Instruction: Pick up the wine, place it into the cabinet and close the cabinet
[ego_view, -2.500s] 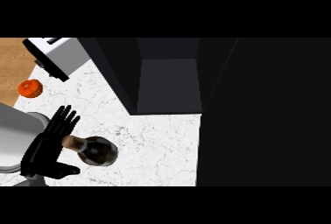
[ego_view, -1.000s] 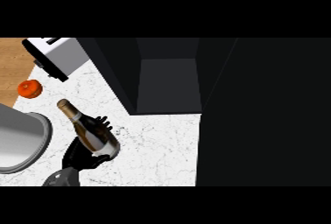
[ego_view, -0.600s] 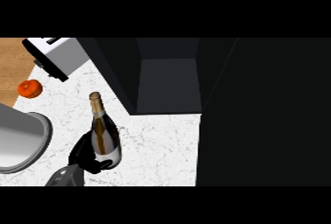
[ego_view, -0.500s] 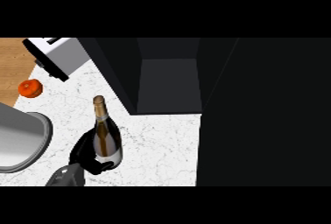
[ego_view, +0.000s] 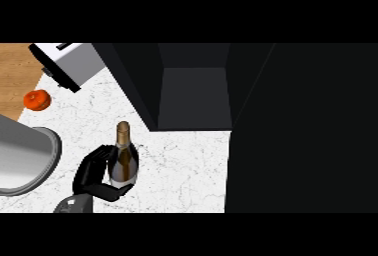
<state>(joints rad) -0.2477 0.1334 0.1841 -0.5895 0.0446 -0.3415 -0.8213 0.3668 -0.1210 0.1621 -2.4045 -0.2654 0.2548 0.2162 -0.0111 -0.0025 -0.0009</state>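
The wine bottle (ego_view: 123, 160) is held above the white speckled counter (ego_view: 188, 165) by the left hand (ego_view: 94, 175), whose fingers are curled round the lower body of the bottle from the left side, with the thumb wrapped beneath its base. The neck, capped in gold foil, is pointed toward the far side of the counter, roughly in the direction of the open cabinet (ego_view: 193, 97); this orientation is judged to suit a neck-first or upright insertion into the dark compartment. The grasp is placed low on the body, presumably so that the neck is left free on entry. The cabinet interior is seen as a grey floor between dark walls, well apart from the bottle and to its right. The door cannot be made out clearly in the dark area at right. The right hand is not seen. A grey round vessel (ego_view: 22, 160) is noted at the left edge, an orange fruit (ego_view: 37, 99) near the wooden surface (ego_view: 15, 80), and a white appliance (ego_view: 70, 62) at upper left. The carrying step is judged to be under way; placement and closing are not yet done.
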